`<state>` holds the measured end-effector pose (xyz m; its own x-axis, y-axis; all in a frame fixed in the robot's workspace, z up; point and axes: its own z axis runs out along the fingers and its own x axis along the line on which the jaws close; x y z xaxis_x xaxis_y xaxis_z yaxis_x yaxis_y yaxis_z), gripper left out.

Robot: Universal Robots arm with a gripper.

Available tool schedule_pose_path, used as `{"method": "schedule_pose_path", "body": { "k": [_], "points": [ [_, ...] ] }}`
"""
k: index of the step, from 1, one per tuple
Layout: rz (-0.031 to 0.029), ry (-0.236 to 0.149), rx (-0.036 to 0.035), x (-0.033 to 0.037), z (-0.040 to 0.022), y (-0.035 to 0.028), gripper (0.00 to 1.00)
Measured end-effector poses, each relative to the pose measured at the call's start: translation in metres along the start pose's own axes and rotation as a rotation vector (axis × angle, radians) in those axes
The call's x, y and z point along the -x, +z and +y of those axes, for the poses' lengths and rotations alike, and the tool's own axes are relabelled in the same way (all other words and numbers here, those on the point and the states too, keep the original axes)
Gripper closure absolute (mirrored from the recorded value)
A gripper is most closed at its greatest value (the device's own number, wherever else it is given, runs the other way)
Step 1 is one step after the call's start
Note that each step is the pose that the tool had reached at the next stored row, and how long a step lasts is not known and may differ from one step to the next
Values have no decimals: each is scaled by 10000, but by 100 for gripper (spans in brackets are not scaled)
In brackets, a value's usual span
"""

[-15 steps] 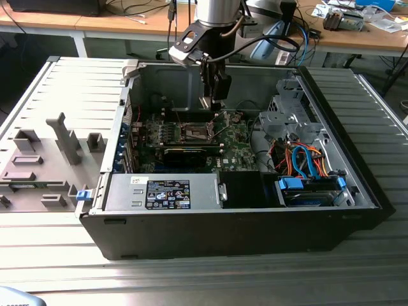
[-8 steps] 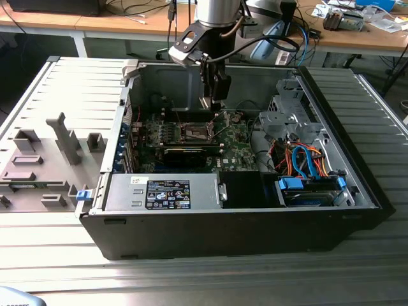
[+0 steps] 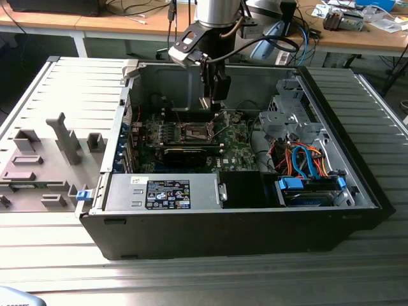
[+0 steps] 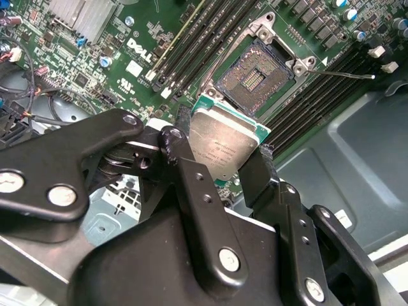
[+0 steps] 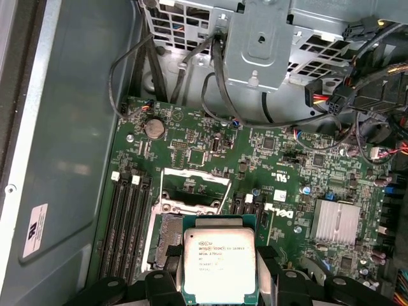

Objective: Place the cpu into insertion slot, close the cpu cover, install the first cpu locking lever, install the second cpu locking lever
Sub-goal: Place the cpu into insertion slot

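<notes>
Silvery cpu (image 5: 218, 264) in gripper (image 4: 223, 137), insertion slot (image 4: 254, 78) bare in the second wrist view

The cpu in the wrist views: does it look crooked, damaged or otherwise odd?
Nothing stands out. The cpu sits squarely between the fingers, its edges roughly parallel to the open insertion slot, which it has not yet reached. I see no damage on its metal top; the slot's contacts are too small to judge.
</notes>
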<state>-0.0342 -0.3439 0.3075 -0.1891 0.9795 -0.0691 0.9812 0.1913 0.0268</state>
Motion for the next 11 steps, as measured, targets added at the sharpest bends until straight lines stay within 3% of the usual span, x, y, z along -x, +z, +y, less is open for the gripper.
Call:
{"method": "schedule_pose_path", "body": {
  "k": [11],
  "points": [
    [-2, 68, -5, -1, 0, 12, 45]
  ]
}}
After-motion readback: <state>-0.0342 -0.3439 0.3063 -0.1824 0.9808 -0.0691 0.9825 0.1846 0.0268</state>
